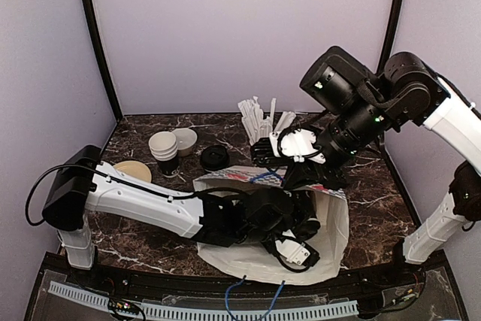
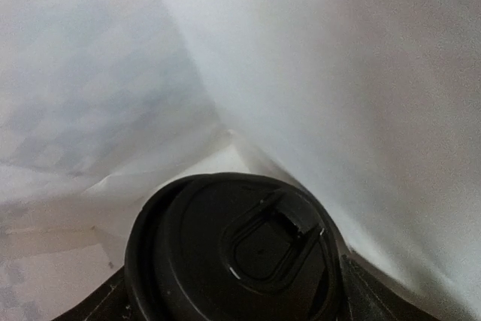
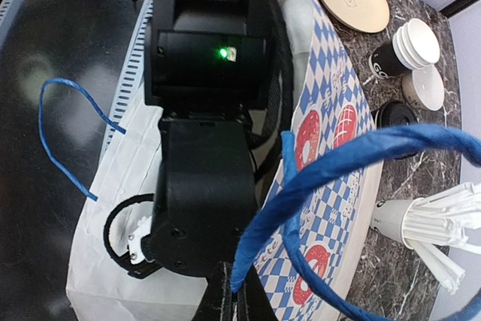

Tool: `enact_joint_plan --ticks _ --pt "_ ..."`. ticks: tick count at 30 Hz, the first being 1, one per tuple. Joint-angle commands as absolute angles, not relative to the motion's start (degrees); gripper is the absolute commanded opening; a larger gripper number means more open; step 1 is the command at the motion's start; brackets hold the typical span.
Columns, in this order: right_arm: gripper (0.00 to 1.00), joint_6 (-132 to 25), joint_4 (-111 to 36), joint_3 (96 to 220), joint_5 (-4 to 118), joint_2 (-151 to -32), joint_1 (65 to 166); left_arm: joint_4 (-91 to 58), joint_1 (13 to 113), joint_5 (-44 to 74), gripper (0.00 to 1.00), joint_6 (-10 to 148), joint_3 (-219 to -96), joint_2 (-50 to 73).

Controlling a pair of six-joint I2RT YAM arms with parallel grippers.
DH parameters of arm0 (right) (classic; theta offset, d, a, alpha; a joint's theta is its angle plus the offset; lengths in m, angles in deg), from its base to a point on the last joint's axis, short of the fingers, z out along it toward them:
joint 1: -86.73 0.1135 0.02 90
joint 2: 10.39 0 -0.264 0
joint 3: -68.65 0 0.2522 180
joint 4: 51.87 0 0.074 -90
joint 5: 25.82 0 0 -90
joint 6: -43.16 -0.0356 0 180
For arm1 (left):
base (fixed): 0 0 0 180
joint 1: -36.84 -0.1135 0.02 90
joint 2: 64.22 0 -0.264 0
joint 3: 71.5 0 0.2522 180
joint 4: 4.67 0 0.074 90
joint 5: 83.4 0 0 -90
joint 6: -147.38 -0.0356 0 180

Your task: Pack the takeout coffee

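Right wrist — end effector (image 3: 228,292) pinches blue handle (image 3: 338,162); takeout coffee (image 2: 233,261) seemingly bagged.

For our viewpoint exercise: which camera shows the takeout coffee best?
Left wrist: the coffee fills the lower frame, lid toward the camera, inside the bag. The top view shows only part of it and the right wrist view none; the left arm and bag hide it.

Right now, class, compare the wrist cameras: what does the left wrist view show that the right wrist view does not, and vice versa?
Only the left wrist view: the takeout coffee, its black lid close up. Only the right wrist view: the right end effector shut on the blue handle, the left arm, the stacked cups and the straw cup. Both: the white paper bag.
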State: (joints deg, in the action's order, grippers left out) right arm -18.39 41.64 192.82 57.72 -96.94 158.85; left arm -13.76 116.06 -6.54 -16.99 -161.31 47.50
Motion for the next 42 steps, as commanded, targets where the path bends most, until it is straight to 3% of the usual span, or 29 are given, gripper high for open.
enact_joint_plan --ticks 1,14,24,29,36,42 --pt "0.00 -18.4 39.6 191.6 57.1 -94.3 155.7 -15.7 115.6 -0.2 0.80 -10.2 -161.2 38.2" --pt "0.00 -18.0 40.3 186.1 55.4 -92.1 149.0 -20.2 115.3 18.0 0.77 7.5 -160.8 28.8" --pt "0.00 -15.6 43.1 187.6 45.6 -94.5 136.6 -15.1 112.0 29.3 0.77 21.1 -159.9 21.1" --pt "0.00 -12.7 43.1 188.5 44.4 -97.0 130.4 -11.8 111.1 29.2 0.77 24.6 -158.3 17.6" --pt "0.19 -9.7 43.0 193.4 40.4 -102.6 120.6 -7.8 109.4 25.5 0.78 27.6 -158.1 11.2" --pt "0.51 -9.6 43.1 199.5 38.8 -105.1 117.2 -13.5 107.6 16.8 0.79 32.2 -160.0 5.4"
